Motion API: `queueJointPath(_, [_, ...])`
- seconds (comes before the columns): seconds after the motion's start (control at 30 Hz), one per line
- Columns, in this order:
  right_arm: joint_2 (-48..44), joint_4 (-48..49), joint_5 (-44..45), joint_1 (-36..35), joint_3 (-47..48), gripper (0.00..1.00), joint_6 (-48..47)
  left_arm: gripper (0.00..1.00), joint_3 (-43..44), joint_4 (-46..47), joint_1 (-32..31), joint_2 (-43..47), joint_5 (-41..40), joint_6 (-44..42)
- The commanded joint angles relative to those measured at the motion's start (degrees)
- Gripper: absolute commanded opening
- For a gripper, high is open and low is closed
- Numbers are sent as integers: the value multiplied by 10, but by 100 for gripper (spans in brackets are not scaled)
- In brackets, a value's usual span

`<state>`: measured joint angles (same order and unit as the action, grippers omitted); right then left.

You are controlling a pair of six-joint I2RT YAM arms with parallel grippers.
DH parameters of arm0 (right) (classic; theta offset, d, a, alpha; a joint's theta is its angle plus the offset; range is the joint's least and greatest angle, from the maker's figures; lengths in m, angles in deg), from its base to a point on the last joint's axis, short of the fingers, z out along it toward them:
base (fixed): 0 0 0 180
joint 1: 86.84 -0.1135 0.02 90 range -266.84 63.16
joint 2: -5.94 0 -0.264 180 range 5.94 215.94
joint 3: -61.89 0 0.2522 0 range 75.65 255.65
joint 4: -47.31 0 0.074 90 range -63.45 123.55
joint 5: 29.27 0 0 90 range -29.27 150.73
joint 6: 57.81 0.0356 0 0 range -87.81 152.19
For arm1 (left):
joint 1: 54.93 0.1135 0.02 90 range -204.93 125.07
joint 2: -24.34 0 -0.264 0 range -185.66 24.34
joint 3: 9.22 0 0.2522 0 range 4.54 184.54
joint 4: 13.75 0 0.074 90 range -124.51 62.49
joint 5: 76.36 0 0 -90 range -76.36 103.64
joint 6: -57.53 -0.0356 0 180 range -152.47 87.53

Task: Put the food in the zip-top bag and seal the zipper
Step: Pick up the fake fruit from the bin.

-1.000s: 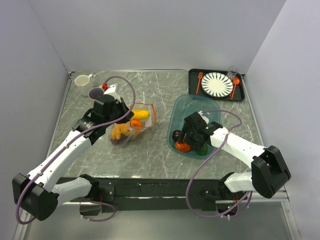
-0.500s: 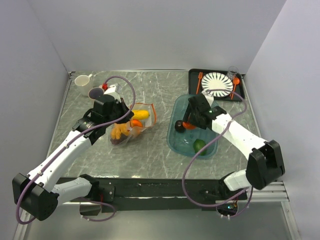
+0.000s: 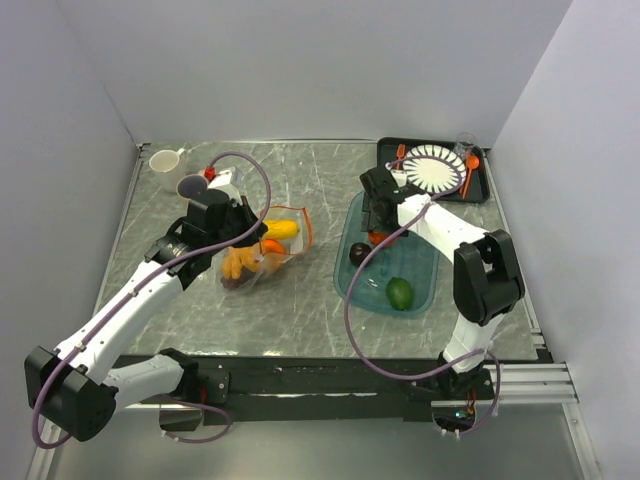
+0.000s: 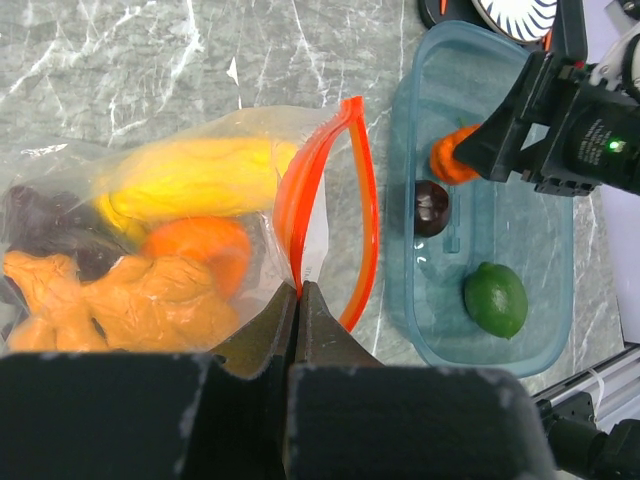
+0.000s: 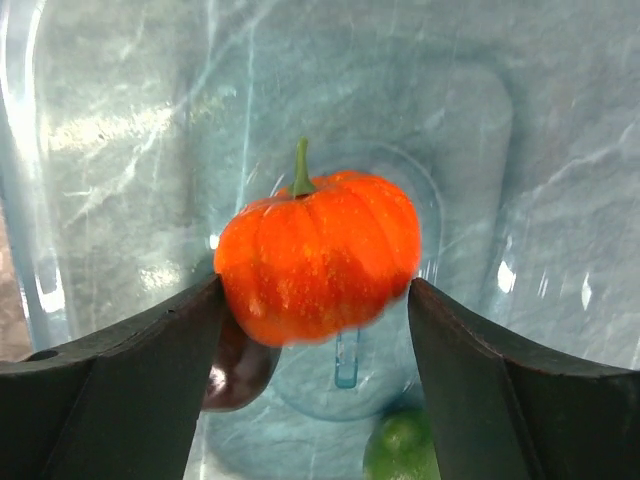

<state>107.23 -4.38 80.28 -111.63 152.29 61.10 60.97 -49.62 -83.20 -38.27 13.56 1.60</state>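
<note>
The clear zip-top bag (image 3: pixel 262 250) lies left of centre, its mouth open toward the tray. It holds food: a yellow piece (image 4: pixel 200 175), an orange one (image 4: pixel 200 250), a knobbly orange-yellow one (image 4: pixel 130 305) and dark purple grapes (image 4: pixel 30 215). My left gripper (image 4: pixel 297 290) is shut on the orange-red zipper (image 4: pixel 355 200) at the mouth's near corner. Over the teal tray (image 3: pixel 425 275), my right gripper (image 5: pixel 315 285) is opening to let go of a red-orange pumpkin (image 5: pixel 320 255). A green lime (image 3: pixel 399 293) and a dark round fruit (image 3: pixel 358 253) lie in the tray.
A black tray at the back right carries a striped plate (image 3: pixel 433 168), an orange fork (image 3: pixel 399 165), an orange spoon (image 3: pixel 470 172) and a clear glass (image 3: pixel 464 143). A white mug (image 3: pixel 165 160) and a dark cup (image 3: pixel 190 186) stand at the back left. Walls close three sides.
My right gripper has carried the pumpkin from the tray's near end up to its far end. The left arm and the bag have not moved.
</note>
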Motion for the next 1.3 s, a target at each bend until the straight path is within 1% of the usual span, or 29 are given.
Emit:
queueJointPath(0.0, [-9,-2,1,10,25,82,-10,1,8,8,-1,8,-12,-5])
queueJointPath(0.17, [-15,3,-23,25,17,84,-3,1,12,8,-1,1,-8,-6])
queueJointPath(0.4, [-40,47,-76,44,-23,84,14,1,16,8,-1,-1,-8,-8])
queueJointPath(0.5, [-30,47,-81,46,-15,84,15,1,17,7,-1,-2,-5,-7])
queueJointPath(0.63, [-12,52,-94,53,0,80,7,1,18,6,-1,0,-7,-8])
queueJointPath(0.77, [-6,66,-97,58,9,79,-10,1,18,3,-1,5,-12,-8])
queueJointPath(0.93, [2,59,-94,63,34,80,-22,1,18,3,-1,1,-11,-8])
queueJointPath(1.07, [2,66,-139,72,48,81,-21,1,19,7,-1,-3,-8,-7])
queueJointPath(1.17, [9,60,-169,82,58,81,3,1,23,6,-1,-7,-8,-8])
queueJointPath(1.27, [4,75,-194,88,44,81,33,1,20,5,-1,-4,-12,-7])
